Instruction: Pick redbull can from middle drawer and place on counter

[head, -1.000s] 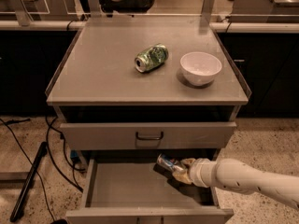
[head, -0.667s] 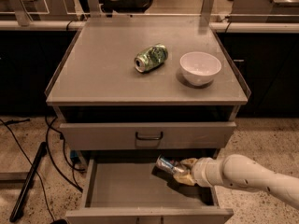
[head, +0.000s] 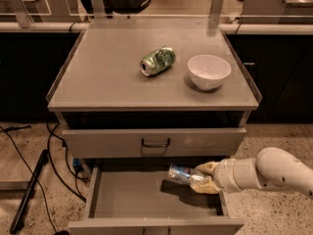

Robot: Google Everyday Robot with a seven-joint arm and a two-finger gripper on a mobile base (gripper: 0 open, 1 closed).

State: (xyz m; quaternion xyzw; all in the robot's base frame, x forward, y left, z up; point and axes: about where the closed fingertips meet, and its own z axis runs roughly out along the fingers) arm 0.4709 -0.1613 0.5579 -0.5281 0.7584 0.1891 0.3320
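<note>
- Pinching the redbull can (head: 178, 173) by its right end, the gripper (head: 198, 176) reached in from the right over the middle drawer (head: 132, 195). One pale finger sat above the can and one below.
- The can lay nearly flat, long axis left-right. Its shiny end pointed left, away from the jaws, and tipped slightly up.
- It hung over the right half of the drawer floor, and a shadow under it suggested it was off the tray — not certain.
- Key relation: the counter (head: 107, 77) sat above and behind the can, with the shut upper drawer front (head: 107, 143) between them. By my reading the can needed to come out toward the front before going up.
- Bare counter on the left looked like the safest landing spot.
- Counts — one redbull can, one green can (head: 157, 61), one white bowl (head: 209, 71), one gripper, two drawers in view.
</note>
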